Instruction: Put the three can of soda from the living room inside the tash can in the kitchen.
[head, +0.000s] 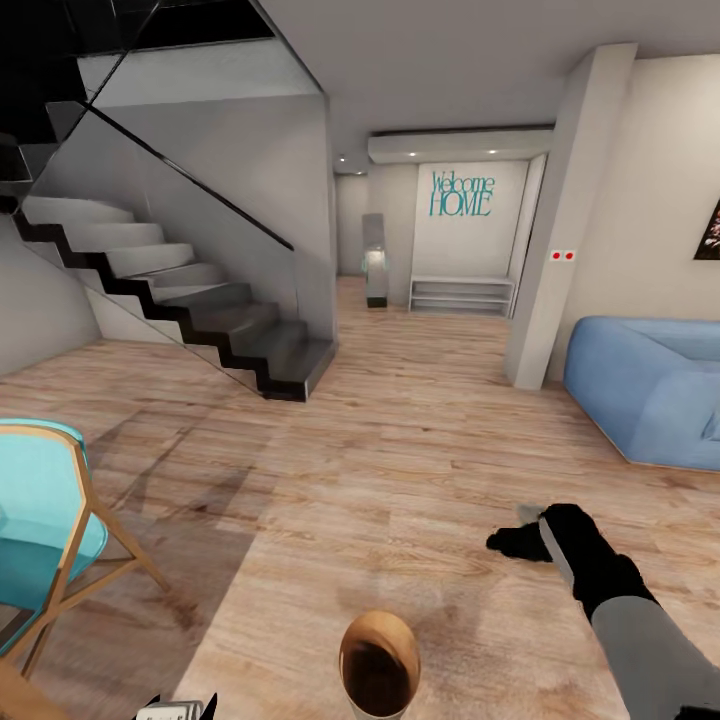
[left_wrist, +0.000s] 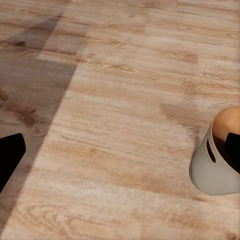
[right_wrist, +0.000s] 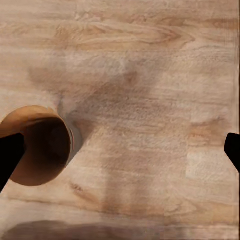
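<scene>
The robot stands on a light wood plank floor (head: 400, 450) with wide open room ahead. At 12 o'clock the floor runs into a narrow hallway ending at a white wall that reads "Welcome HOME" (head: 461, 194) in teal letters, above a low white shelf (head: 461, 293). At 10 o'clock a dark staircase (head: 200, 320) with a glass side panel comes down, its bottom step edging the open floor. At 1 o'clock a white pillar (head: 560, 250) carries two small red dots, too small to read. At 2 o'clock sits the corner of the blue sofa (head: 650, 390). At 8 o'clock a turquoise chair (head: 45, 520) with wooden legs stands close.

The tash can (head: 380, 665), grey outside and brown inside, is at 6 o'clock, just before the robot.

The right claw (right_wrist: 120, 155) hangs over bare planks with its dark fingertips (right_wrist: 10, 155) spread wide, holding nothing. Of the left claw (left_wrist: 11, 155), both dark fingertips show, spread wide, holding nothing.
</scene>
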